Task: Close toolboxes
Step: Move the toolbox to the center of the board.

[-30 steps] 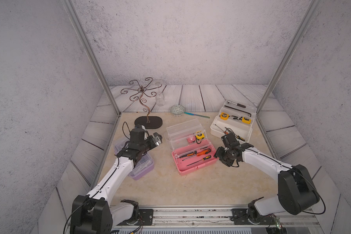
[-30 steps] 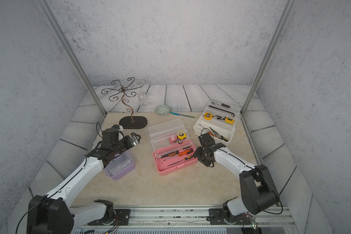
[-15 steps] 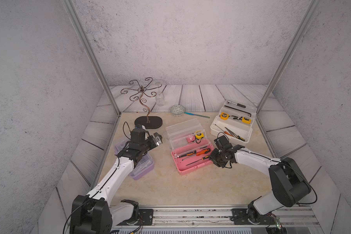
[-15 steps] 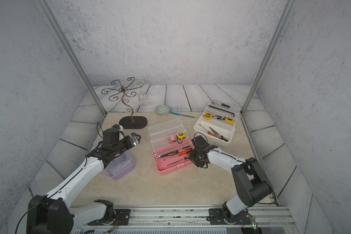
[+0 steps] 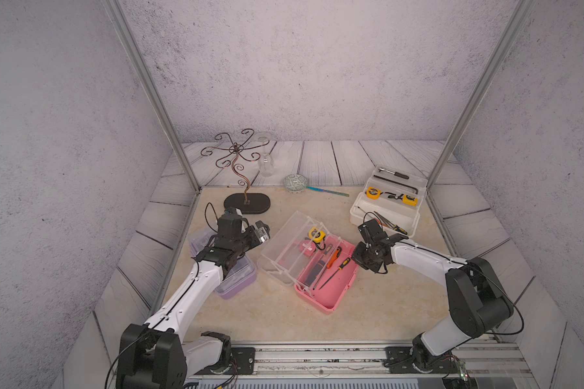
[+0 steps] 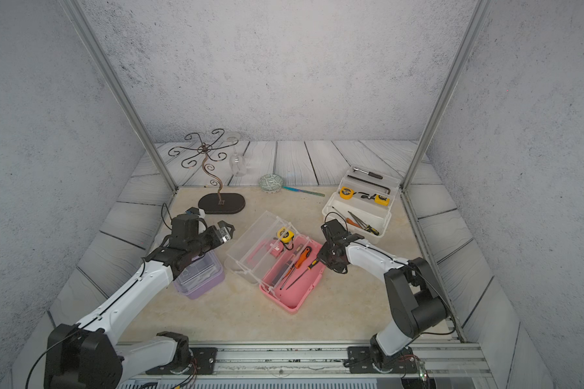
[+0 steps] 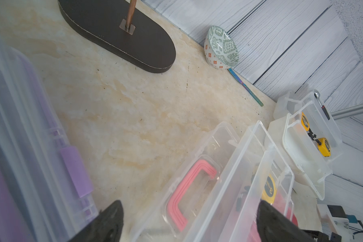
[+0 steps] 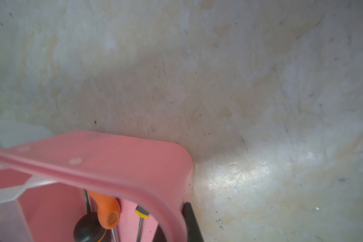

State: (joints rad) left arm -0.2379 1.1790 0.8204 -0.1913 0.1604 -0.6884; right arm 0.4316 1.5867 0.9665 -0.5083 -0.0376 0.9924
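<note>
The pink toolbox [image 5: 332, 293] [image 6: 295, 291] lies open mid-table. Its clear lid [image 5: 284, 251] [image 7: 208, 184] is folded back to the left, and screwdrivers lie in the base. My right gripper [image 5: 358, 258] [image 6: 321, 257] [image 8: 174, 220] is shut on the pink wall [image 8: 134, 167] at the right far corner, one finger [image 8: 190, 220] outside. The purple toolbox [image 5: 240, 281] [image 6: 203, 279] [image 7: 29, 146] sits at the left with its lid down. My left gripper [image 5: 263, 232] [image 6: 226, 230] [image 7: 189, 209] hangs open between it and the clear lid. The white toolbox [image 5: 385, 217] [image 6: 359, 219] stands open at the back right.
A wire jewellery stand [image 5: 246, 203] on a dark oval base stands at the back left. Beside it are a clear glass [image 5: 266, 165], a patterned bowl [image 5: 295, 183] and a teal stick [image 5: 327, 192]. Metal frame posts [image 5: 435, 175] flank the back corners.
My right gripper moved left to the pink toolbox's corner and closed on its wall. The pink toolbox has turned on the table. The left arm has barely moved.
</note>
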